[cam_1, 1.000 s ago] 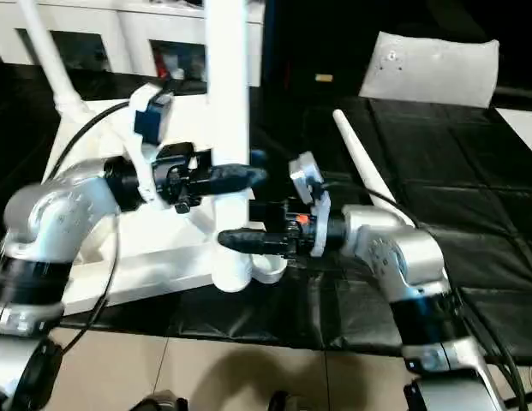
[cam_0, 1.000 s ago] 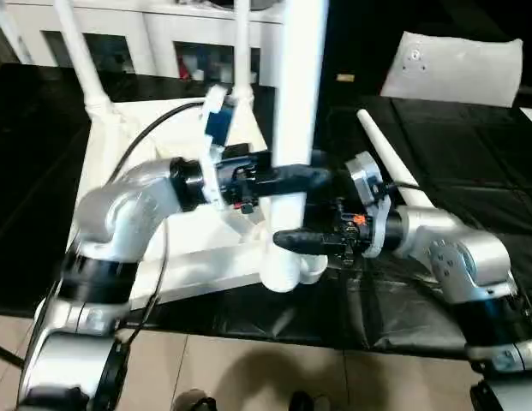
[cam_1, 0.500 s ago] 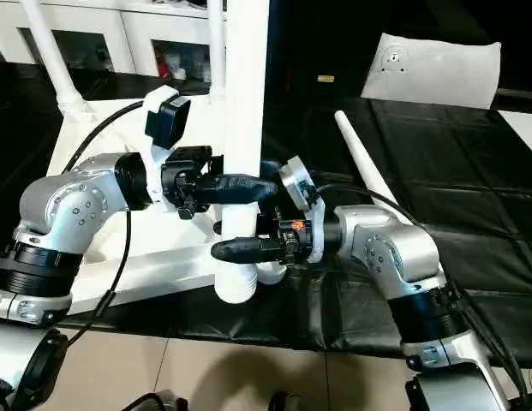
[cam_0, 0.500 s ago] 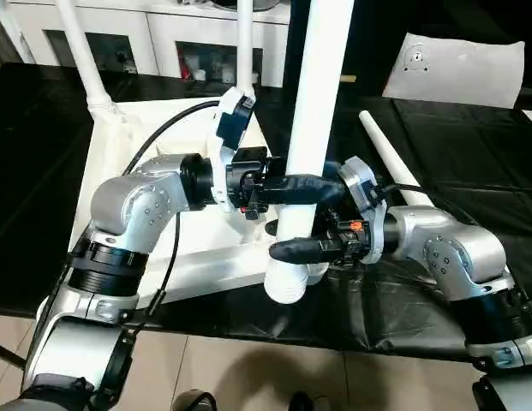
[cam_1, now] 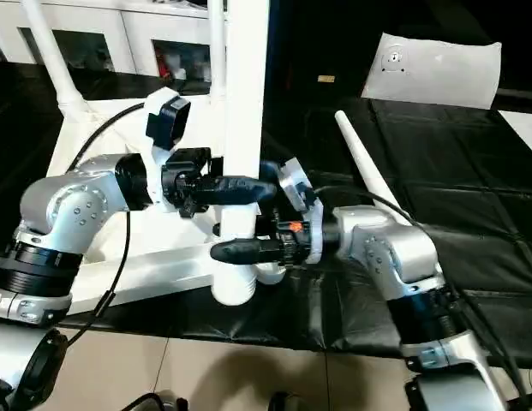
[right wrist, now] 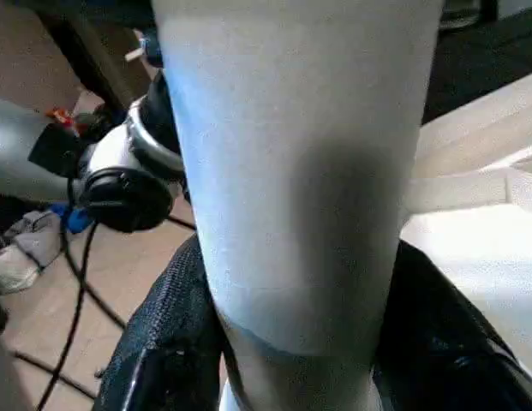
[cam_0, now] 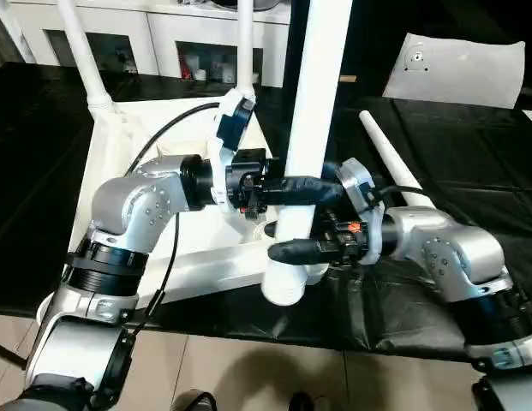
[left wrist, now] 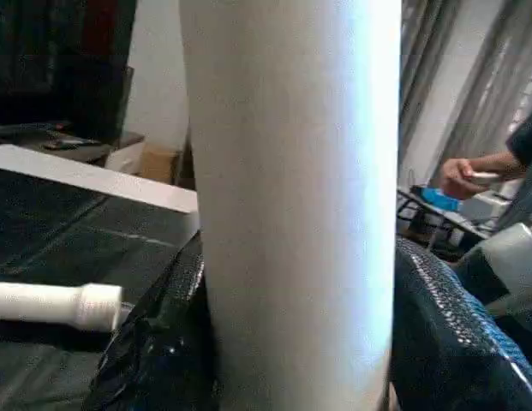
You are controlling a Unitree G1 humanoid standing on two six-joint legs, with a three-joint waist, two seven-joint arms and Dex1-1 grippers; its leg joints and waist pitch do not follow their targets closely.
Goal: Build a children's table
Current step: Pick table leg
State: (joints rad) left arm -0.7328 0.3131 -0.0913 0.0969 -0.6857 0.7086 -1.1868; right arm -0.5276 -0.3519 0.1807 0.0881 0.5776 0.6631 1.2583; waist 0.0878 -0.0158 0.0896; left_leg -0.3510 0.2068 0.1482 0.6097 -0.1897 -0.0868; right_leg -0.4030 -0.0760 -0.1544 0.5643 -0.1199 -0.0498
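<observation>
- White plastic round table leg [cam_0: 310, 128] stands almost upright at the near edge of the black table surface [cam_0: 471, 180], just beside the near right corner of the white square table top [cam_0: 163, 248] lying upside down there.
- Left gripper [cam_0: 313, 190] pinches this leg between its black fingers [left wrist: 163, 342].
- Right gripper [cam_0: 287, 250] pinches the same leg lower, close to its thick end.
- Another white tapered leg [cam_0: 385, 158] lies loose on the black surface, to the right.
- Two more white legs [cam_0: 86, 60] stand in the far corner sockets.
</observation>
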